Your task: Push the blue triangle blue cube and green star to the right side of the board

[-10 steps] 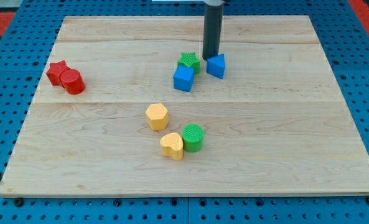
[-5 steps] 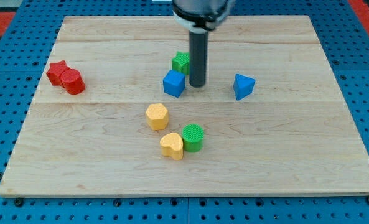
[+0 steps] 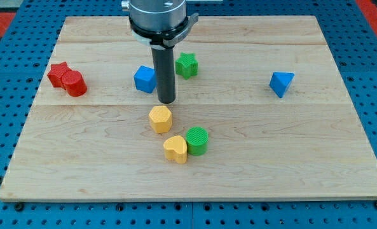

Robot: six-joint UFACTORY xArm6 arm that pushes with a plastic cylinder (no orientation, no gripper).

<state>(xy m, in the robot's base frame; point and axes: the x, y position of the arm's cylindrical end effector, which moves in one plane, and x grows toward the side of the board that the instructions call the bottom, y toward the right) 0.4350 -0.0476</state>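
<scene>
The blue triangle (image 3: 281,83) lies on the right part of the wooden board (image 3: 302,146). The blue cube (image 3: 145,79) sits left of centre near the view's top. The green star (image 3: 186,65) is to the right of the rod, slightly higher. My tip (image 3: 166,100) rests on the board between them, just right of and below the blue cube, left of and below the green star, and just above the yellow hexagon (image 3: 160,119).
A red star (image 3: 58,72) and a red cylinder (image 3: 75,84) touch at the view's left. A yellow heart (image 3: 175,149) and a green cylinder (image 3: 197,140) sit together below the yellow hexagon.
The blue triangle has slid to the right. My tip has moved left and down. The blue cube has shifted left, away from the green star.
</scene>
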